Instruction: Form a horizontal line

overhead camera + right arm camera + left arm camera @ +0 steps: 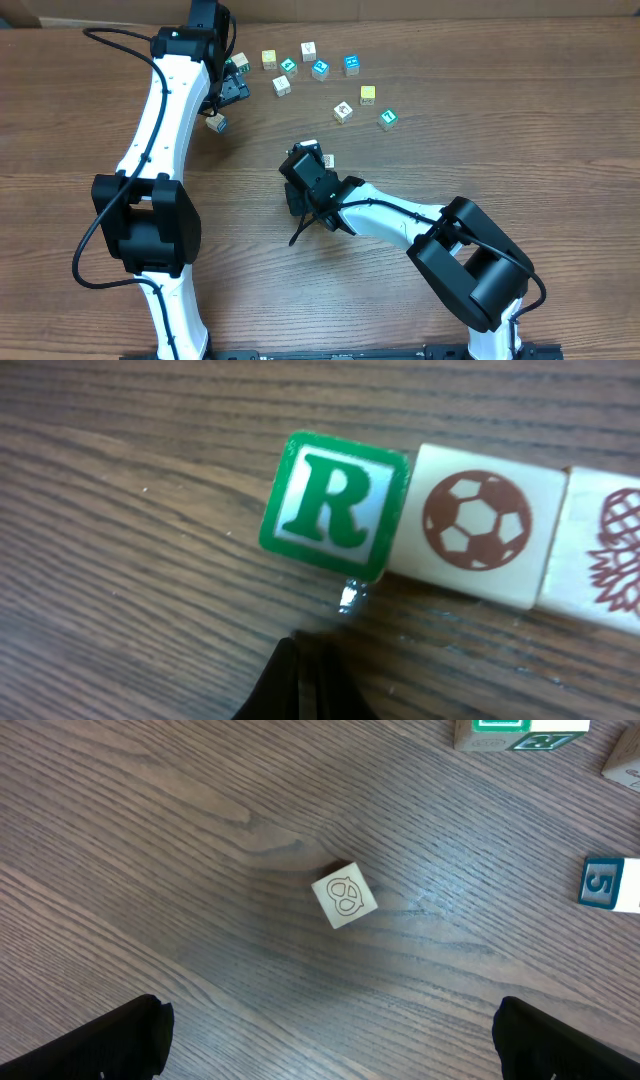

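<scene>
The horizontal line (470, 525) is a row of white-faced cubes on the wood. In the right wrist view I see a green R cube (335, 505), a football cube (478, 525) touching it, and a third cube (605, 555) cut off at the right edge. My right gripper (310, 665) is shut and empty, just in front of the R cube. In the overhead view it (306, 160) covers most of the row. A loose 8 cube (345, 896) lies tilted ahead of my left gripper (330, 1045), which is open wide above the table with nothing between its fingers (110, 1040).
Several loose cubes are scattered at the back of the table, among them a teal-faced one (351, 64), a yellow one (368, 95) and a white one (343, 111). A teal cube with a 5 (605, 883) lies right of the 8 cube.
</scene>
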